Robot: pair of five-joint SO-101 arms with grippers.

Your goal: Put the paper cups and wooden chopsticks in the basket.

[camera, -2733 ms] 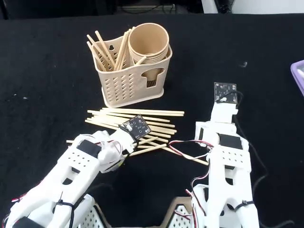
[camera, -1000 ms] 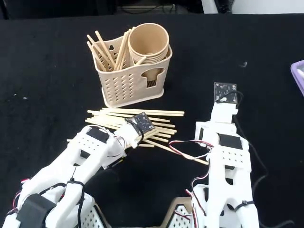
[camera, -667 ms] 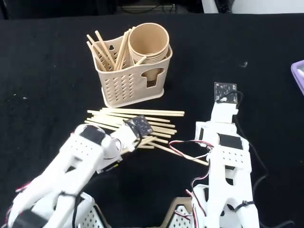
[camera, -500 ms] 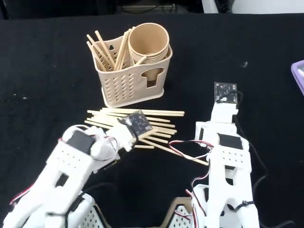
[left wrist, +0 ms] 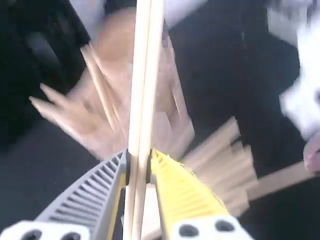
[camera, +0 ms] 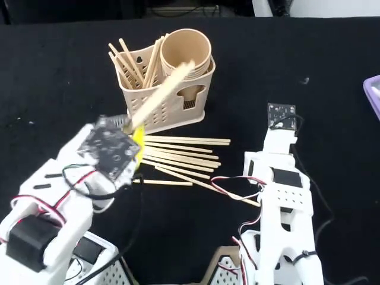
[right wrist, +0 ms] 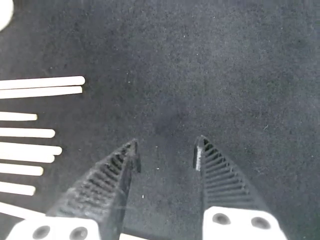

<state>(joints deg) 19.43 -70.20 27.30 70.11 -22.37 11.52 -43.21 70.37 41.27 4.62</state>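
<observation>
My left gripper [camera: 132, 132] [left wrist: 139, 161] is shut on a pair of wooden chopsticks [camera: 160, 95] [left wrist: 142, 85], raised off the table and slanting up toward the beige basket [camera: 166, 107]. The basket holds stacked paper cups [camera: 186, 52] and several upright chopsticks [camera: 126, 61]. A pile of loose chopsticks [camera: 184, 155] [right wrist: 35, 135] lies on the black table in front of the basket. My right gripper [right wrist: 165, 147] hovers open over bare cloth to the right of that pile, with nothing between its fingers; its arm [camera: 282, 196] stands at the front right.
A purple object [camera: 373, 89] pokes in at the right edge. One chopstick [camera: 231, 193] runs under the right arm's red and white wires. Black cloth stretches bare to the left and far right of the basket.
The left arm has lifted from the pile with two chopsticks and swung them up toward the basket. The right arm has stayed still.
</observation>
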